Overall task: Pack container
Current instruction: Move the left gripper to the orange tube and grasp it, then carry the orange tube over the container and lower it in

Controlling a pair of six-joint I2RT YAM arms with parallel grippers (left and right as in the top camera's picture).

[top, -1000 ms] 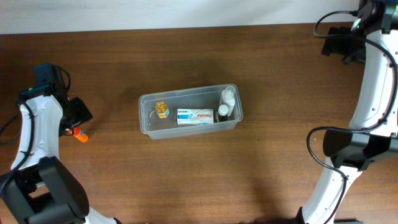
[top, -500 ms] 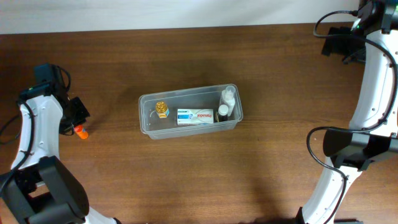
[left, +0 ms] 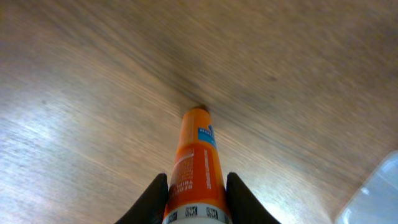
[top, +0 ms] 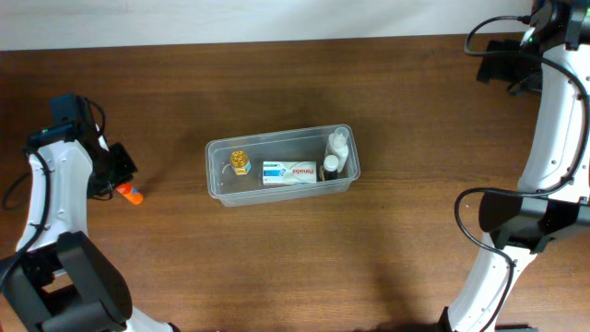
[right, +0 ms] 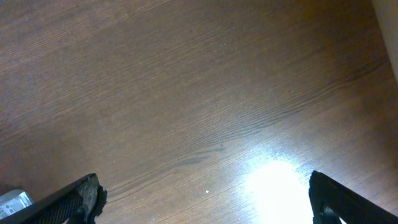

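Note:
The clear plastic container sits mid-table. It holds a gold-capped item, a white box and two small bottles. My left gripper is at the far left, shut on an orange tube. In the left wrist view the orange tube is clamped between the black fingers and points toward the table; a corner of the container shows at the lower right. My right gripper is wide open and empty over bare wood at the far right back.
The wooden table ends at a pale wall along the back. Black cables loop along both arms.
My left gripper has shifted a little to the right, toward the container, carrying the orange tube. The right arm has not moved.

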